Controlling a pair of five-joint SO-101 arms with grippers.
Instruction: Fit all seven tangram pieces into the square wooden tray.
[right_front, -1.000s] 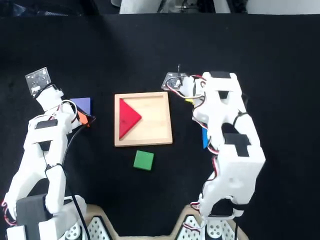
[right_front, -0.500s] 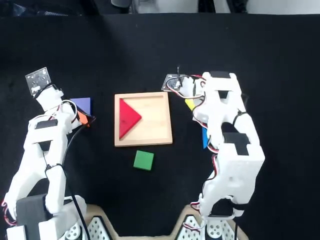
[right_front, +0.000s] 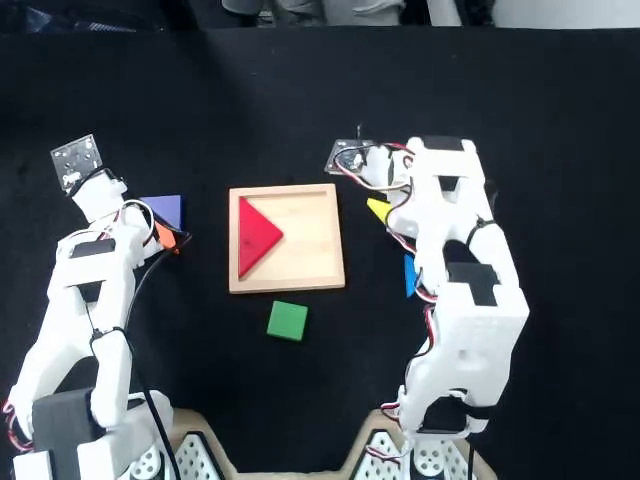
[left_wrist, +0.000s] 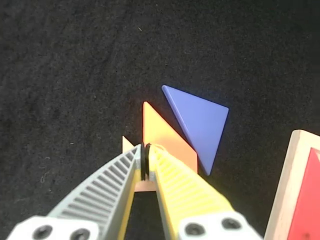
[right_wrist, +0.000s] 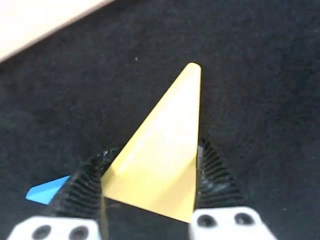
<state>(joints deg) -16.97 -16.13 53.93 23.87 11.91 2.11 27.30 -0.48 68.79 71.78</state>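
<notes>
robotics lab bench, black cloth table, white left arm, white right arm

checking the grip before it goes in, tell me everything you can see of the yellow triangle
The yellow triangle is flat and smooth with a rounded tip, plastic or painted wood by its look. The right tool is shut on it, dark ribbed fingers pressing its two long edges, tip pointing away from the wrist. From above it sits just off the tray's right edge, partly under the arm.

White left arm, white right arm, black servo blocks, red cables, ribbed claw fingers (screws at base)
</notes>
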